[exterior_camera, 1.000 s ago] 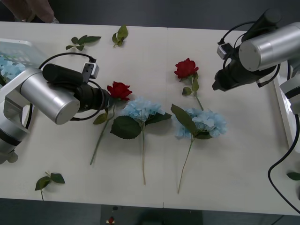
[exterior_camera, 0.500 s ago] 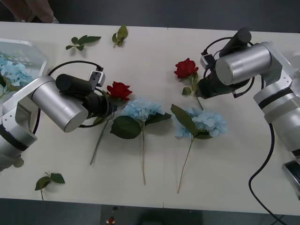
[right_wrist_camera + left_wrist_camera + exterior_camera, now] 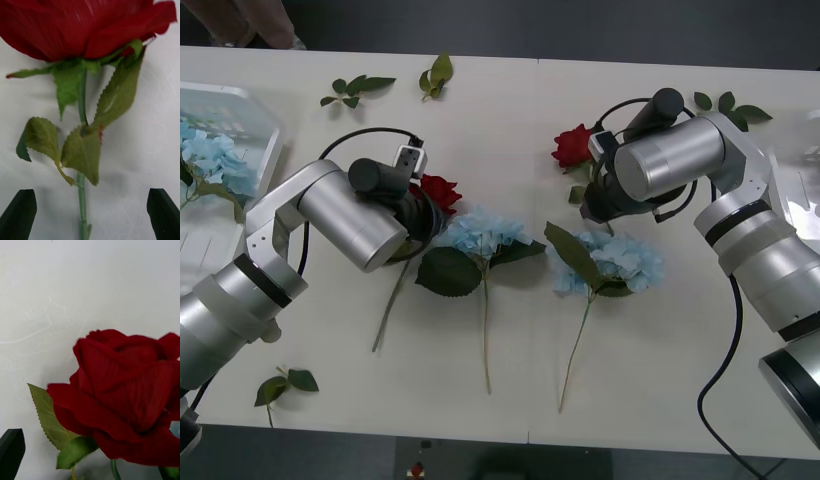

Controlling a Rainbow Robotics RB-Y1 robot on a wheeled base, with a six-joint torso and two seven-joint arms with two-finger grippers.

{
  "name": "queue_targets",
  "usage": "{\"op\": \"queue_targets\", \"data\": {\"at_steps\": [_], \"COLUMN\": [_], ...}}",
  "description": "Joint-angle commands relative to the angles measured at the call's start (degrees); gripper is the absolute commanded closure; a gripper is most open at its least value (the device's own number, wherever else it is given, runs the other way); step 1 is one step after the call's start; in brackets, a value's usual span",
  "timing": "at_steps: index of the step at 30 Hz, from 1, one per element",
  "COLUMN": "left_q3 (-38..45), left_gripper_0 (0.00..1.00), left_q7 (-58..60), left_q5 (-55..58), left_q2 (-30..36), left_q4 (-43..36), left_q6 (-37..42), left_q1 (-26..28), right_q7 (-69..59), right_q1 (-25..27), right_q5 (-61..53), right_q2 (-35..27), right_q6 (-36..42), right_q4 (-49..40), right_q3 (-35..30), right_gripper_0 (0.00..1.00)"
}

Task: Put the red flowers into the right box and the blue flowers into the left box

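Over the table (image 3: 510, 120), both grippers hang spread wide, gripping nothing: the right gripper (image 3: 90, 210) straddles one red rose's stem (image 3: 81, 202), and the left gripper's finger (image 3: 12, 450) sits beside the other rose (image 3: 123, 405).

White table (image 3: 510, 120) carries red flowers (image 3: 442, 190), blue flowers (image 3: 480, 232), seemingly loose leaf sprigs (image 3: 356, 88).
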Motion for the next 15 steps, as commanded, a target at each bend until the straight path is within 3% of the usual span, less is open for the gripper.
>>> {"op": "queue_targets", "data": {"at_steps": [1,11,14,15], "left_q3": [-2.5,-3.7,-3.7,-3.7], "left_gripper_0": [0.02,0.06,0.26,0.37], "left_q7": [2.2,2.4,2.4,2.5], "left_q5": [-0.2,-0.6,-0.6,-0.6], "left_q2": [1.3,1.3,1.2,1.3], "left_q4": [1.6,2.7,2.7,2.7], "left_q6": [-2.5,-3.9,-3.9,-3.9], "left_q1": [-1.6,-1.5,-1.5,-1.5], "right_q7": [-3.4,-3.5,-3.5,-3.5], "right_q1": [-2.6,-2.6,-2.6,-2.6], "right_q5": [0.9,0.5,0.4,0.4], "right_q2": [0.4,0.5,0.4,0.5], "right_q6": [-1.0,-3.7,-4.8,-5.0], "right_q4": [-0.1,2.0,2.8,2.9], "right_q3": [0.3,0.4,0.5,0.5], "right_gripper_0": [0.15,0.14,0.15,0.14]}}
